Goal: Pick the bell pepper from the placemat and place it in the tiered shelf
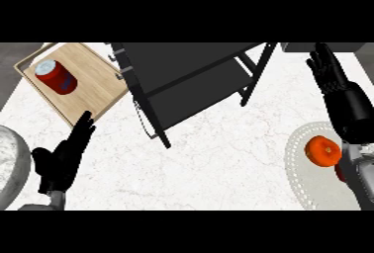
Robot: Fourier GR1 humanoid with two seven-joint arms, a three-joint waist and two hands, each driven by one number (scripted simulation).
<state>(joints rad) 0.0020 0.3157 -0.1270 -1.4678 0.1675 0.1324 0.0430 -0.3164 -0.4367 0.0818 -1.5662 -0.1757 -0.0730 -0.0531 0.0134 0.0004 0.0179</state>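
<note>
You have one pepper [323, 150], orange, lying on one white placemat [303, 173] at the counter's [219, 163] right edge. Both hands are empty with straight fingers: right hand [326, 69] above the placemat, left hand [64, 158] below one tray [87, 96] carrying one can [56, 75]. One black shelf [182, 74] stands mid-counter.

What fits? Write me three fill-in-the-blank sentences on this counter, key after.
1. The orange bell pepper lies on the white ____.
2. The red can stands on the wooden ____.
3. The black tiered shelf holds ____ objects.
4. The left hand has its fingers ____.

Missing words: placemat; tray; no; straight.
</note>
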